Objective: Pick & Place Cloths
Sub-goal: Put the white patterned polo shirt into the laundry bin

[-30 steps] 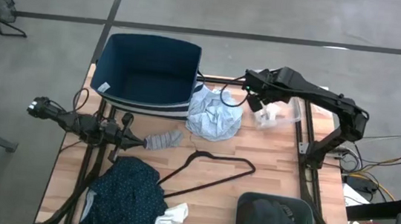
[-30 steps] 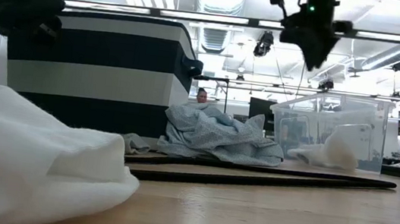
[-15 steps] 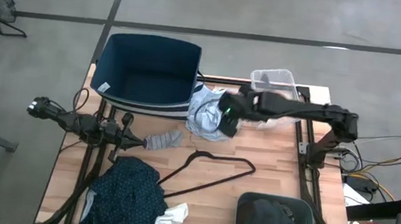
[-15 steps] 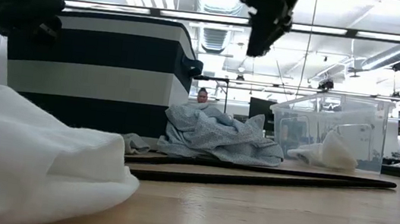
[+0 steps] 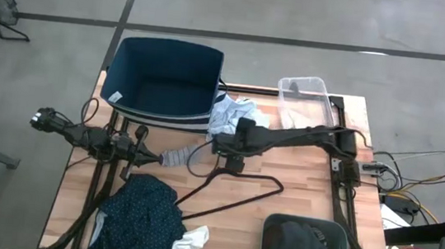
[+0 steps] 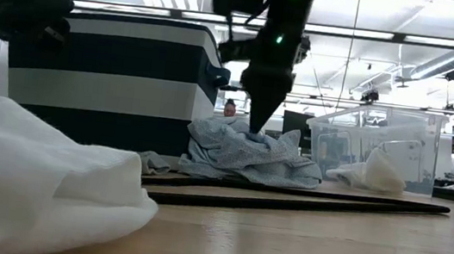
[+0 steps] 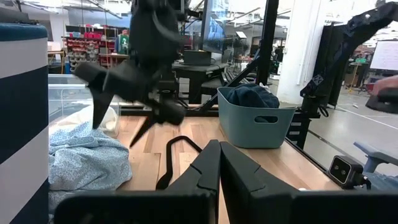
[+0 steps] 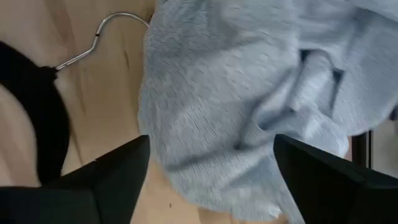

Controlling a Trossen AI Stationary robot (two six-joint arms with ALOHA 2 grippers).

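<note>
A crumpled pale blue shirt (image 5: pixel 225 115) lies on the wooden table to the right of the dark blue bin (image 5: pixel 165 75). My right gripper (image 5: pixel 229 148) reaches in from the table's right and stands open over the shirt (image 8: pixel 249 93), fingers pointing down, one finger on either side of its near part (image 6: pixel 254 129). My left gripper (image 5: pixel 155 158) waits shut at the table's left, its tip beside a grey sock (image 5: pixel 183 154). A dark teal dotted garment (image 5: pixel 138 215) and a white sock (image 5: pixel 190 246) lie at the near left. My right gripper comes at the shirt's top folds (image 6: pixel 251 140) from above with its fingers spread. The low view shows the fingertips (image 6: pixel 254 130) level with the top of the cloth. I cannot tell whether they touch it.
A thin black wire hanger (image 5: pixel 237 182) lies just on the near side of the shirt. A clear plastic box (image 5: pixel 304 100) with a white cloth (image 6: pixel 373 173) stands at the far right. A teal tub (image 5: pixel 306 246) holding a black garment sits at the near right.
My right gripper has swung from above the clear box toward the table's left and come down over the pale blue shirt. The shirt and the other cloths have stayed where they were.
</note>
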